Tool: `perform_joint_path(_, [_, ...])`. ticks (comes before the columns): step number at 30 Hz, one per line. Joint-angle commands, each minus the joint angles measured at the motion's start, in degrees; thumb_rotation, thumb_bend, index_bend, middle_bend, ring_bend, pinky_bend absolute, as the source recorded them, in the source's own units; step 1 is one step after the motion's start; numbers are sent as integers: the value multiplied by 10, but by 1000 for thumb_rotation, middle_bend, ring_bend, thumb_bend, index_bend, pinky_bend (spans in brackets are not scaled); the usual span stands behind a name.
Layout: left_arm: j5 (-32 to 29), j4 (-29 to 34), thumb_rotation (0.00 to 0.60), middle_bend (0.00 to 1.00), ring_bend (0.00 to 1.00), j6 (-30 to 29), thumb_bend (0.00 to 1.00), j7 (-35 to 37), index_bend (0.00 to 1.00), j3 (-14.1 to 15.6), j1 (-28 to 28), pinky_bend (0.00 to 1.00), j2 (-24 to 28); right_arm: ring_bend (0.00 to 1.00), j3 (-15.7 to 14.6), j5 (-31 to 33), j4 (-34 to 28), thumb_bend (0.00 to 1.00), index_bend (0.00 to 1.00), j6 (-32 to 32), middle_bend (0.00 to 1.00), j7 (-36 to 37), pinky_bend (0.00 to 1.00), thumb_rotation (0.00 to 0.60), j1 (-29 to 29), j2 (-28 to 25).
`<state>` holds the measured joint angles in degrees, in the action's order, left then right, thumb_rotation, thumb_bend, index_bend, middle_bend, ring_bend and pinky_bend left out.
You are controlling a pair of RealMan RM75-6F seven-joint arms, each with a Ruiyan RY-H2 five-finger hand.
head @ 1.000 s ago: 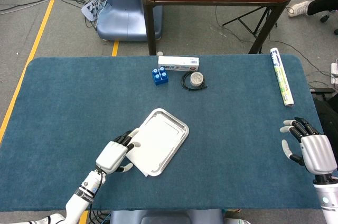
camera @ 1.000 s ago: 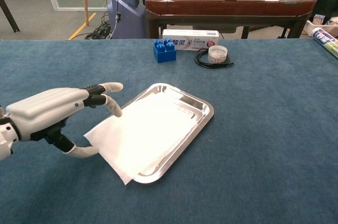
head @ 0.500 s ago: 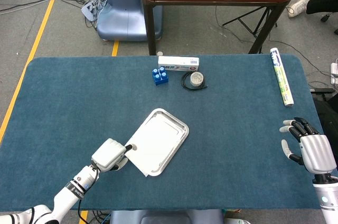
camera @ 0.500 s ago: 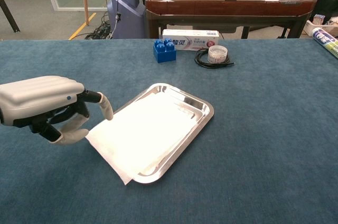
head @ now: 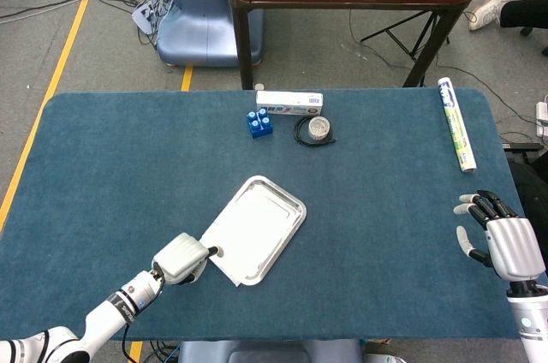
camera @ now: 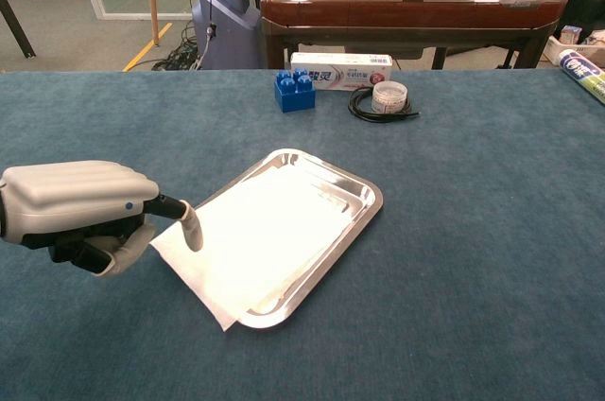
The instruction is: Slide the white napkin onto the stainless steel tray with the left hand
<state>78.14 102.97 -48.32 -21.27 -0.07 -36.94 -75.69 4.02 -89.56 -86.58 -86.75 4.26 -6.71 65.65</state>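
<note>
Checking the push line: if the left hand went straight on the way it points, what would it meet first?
The left hand would probably meet the white napkin first, its near edge overhanging the stainless steel tray.

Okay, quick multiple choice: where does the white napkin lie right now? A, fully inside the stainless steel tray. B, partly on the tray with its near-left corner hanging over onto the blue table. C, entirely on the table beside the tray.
B: the white napkin covers most of the stainless steel tray, but its corner overhangs the rim onto the blue table.
</note>
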Motion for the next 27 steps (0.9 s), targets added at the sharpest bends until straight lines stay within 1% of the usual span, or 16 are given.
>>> perform_joint_path(1, [-21,3,600,1000,1000,4,914,-23,281,-1,-7,1000,-7,183,0,0,-1,452,405,0,312,0,409,600,0,-1])
perform_joint_path(5, [-46,3,600,1000,1000,8,913,-48,265,0,-14,1000,-15,183,0,1,0,451,405,0,313,0,409,600,0,-1])
perform_joint_path(13, [-60,-8,600,1000,1000,7,913,-62,203,8,-21,1000,-35,183,1,4,2,451,405,5,312,-7,409,600,-1,-1])
perform_joint_path(27, [-144,-4,600,1000,1000,18,923,-118,201,15,-50,1000,-46,183,3,14,3,452,405,13,312,-15,409,600,-3,-3])
